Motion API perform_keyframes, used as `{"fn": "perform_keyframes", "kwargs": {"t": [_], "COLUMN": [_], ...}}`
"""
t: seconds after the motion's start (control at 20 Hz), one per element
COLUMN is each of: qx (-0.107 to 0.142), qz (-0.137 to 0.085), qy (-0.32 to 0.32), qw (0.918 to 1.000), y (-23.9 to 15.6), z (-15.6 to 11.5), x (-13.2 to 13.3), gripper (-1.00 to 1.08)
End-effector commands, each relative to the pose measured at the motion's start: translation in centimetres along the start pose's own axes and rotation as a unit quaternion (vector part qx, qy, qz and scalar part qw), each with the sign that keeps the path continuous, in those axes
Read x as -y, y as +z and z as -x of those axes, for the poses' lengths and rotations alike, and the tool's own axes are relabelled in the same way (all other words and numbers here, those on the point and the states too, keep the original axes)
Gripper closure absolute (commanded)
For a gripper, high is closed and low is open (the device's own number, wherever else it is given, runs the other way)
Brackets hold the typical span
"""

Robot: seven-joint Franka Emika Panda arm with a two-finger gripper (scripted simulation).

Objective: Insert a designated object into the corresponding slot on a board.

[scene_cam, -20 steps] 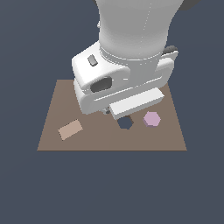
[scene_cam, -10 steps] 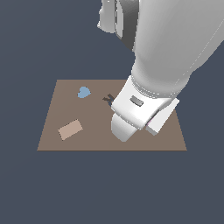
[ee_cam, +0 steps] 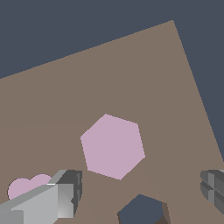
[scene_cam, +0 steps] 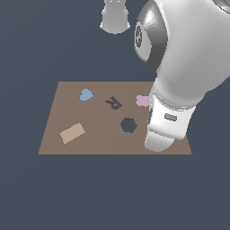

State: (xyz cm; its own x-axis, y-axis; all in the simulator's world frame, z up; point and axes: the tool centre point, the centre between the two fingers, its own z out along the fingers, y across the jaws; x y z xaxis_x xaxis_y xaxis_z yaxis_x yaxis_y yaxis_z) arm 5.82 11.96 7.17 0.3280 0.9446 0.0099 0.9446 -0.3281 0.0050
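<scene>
I see the pink hexagon [ee_cam: 113, 146] lying flat on the brown board [ee_cam: 65, 96], not yet gripped. In the wrist view it sits free between the two fingertips, with bare board on both sides. The claw [ee_cam: 142, 191] is spread wide, one finger [ee_cam: 65, 192] at about eight o'clock from the hexagon and the other at about four o'clock.

The dark hexagonal slot [ee_cam: 141, 211] is just beside the block, at about five o'clock, empty.

A pink flower-shaped piece [ee_cam: 27, 187] lies near the first finger. In the exterior view the arm hides the block, and the slot [scene_cam: 128, 125] sits at nine o'clock from the wrist.

My judgement: I should centre the claw over the hexagon, line the pads up with two opposite flat sides, and descend without nudging it.
</scene>
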Motion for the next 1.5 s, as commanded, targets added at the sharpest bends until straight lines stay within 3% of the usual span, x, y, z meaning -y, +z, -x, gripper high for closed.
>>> {"fn": "perform_keyframes", "kwargs": {"t": [0.0,0.5,1.25,1.3,1.45], "qx": [0.001,0.004,0.005,0.005,0.005], "qz": [-0.001,-0.003,-0.003,-0.003,-0.003], "qy": [-0.035,-0.110,-0.113,-0.113,-0.113], "qw": [0.9994,0.9939,0.9935,0.9935,0.9935], "y": [0.6,2.1,4.2,4.2,4.2], "z": [-0.6,-1.6,-1.5,-1.5,-1.5], "x": [0.5,1.8,2.0,2.0,2.0], "gripper": [-0.92,-0.92,-0.92,1.08,1.08]}}
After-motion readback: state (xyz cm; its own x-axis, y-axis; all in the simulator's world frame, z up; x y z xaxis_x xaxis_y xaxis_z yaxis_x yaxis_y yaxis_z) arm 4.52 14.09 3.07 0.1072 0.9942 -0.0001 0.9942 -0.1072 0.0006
